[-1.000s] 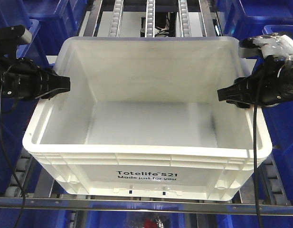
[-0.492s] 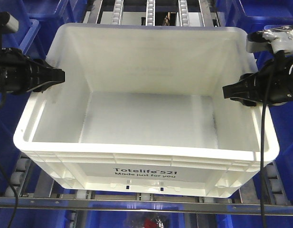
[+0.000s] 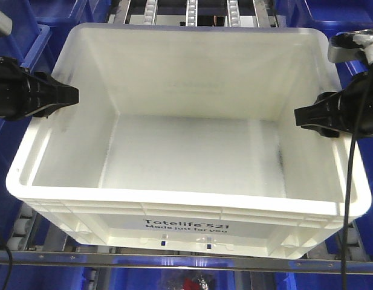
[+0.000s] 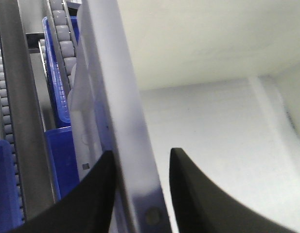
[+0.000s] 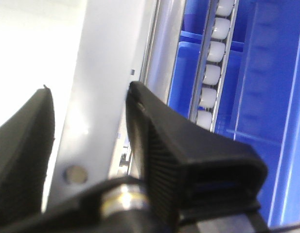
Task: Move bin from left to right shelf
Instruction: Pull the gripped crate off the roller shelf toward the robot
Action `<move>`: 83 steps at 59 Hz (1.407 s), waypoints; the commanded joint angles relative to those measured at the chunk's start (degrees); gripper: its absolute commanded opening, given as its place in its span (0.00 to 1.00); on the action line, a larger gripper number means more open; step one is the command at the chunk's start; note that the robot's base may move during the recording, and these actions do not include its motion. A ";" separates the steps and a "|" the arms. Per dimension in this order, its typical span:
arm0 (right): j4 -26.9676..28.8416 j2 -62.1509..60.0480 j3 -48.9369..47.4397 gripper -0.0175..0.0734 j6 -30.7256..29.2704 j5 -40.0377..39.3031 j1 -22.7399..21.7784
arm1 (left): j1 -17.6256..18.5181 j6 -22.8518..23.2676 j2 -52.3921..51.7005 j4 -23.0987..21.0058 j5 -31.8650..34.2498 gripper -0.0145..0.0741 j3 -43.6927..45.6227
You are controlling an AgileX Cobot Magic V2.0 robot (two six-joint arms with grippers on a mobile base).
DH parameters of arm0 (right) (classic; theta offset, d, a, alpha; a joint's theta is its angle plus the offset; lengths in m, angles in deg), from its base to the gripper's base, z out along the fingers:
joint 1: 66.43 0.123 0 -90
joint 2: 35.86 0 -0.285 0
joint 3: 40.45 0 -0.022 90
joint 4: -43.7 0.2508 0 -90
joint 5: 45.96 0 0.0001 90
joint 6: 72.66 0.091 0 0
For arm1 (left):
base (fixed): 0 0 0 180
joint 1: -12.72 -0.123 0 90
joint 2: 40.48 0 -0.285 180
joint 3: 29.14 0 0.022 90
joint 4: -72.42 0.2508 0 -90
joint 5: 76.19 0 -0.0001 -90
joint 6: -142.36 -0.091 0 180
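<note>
Left tool (image 3: 72, 96) and right tool (image 3: 301, 116) clamp the bin (image 3: 186, 208) walls, seemingly for lifting; next it needs lifting further

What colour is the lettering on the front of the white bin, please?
Black lettering on the bin; the exterior front-facing view shows it best.

The bin (image 3: 186, 204) is plain white with black lettering (image 3: 185, 226) on its front, the left gripper (image 3: 75, 95) and right gripper (image 3: 297, 116) are black with finely ridged pads (image 5: 159, 160), the totes (image 3: 50, 18) around it are bright blue, and the rack (image 3: 174, 261) is grey with rows of white rollers (image 3: 191, 8)
</note>
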 commanded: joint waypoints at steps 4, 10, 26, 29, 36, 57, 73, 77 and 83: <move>1.99 -2.73 -2.66 0.19 0.16 -6.37 -0.03 | 1.04 -2.51 -4.24 -5.66 -1.18 0.16 2.28; 1.99 -3.57 -2.66 0.19 0.16 -5.78 -0.03 | 1.04 -2.51 -4.90 -5.66 -1.78 0.16 2.28; 2.09 -5.70 -2.66 0.19 0.21 -3.85 -0.03 | 1.04 -1.51 -6.71 -5.48 -4.46 0.16 2.28; 2.09 -6.07 -2.66 0.19 0.21 -3.52 -0.03 | 1.04 -1.38 -7.00 -5.36 -4.58 0.16 2.28; 2.09 -7.02 -2.66 0.19 0.21 -3.21 -0.03 | 1.04 -0.98 -7.79 -5.27 -5.32 0.16 2.28; 1.92 -7.39 -2.62 0.19 0.21 -3.14 -0.03 | 1.04 0.08 -9.66 -5.26 -6.25 0.16 2.28; 1.79 -7.39 -2.62 0.19 -0.02 -3.14 -0.03 | 1.04 0.14 -9.66 -5.26 -6.00 0.16 2.28; 1.80 -7.39 -2.62 0.19 -0.02 -3.33 -0.03 | 1.04 0.09 -9.49 -5.26 -6.01 0.16 2.28; 1.80 -7.39 -2.62 0.19 -0.02 -3.60 -0.03 | 1.04 0.09 -9.38 -5.26 -5.97 0.16 2.28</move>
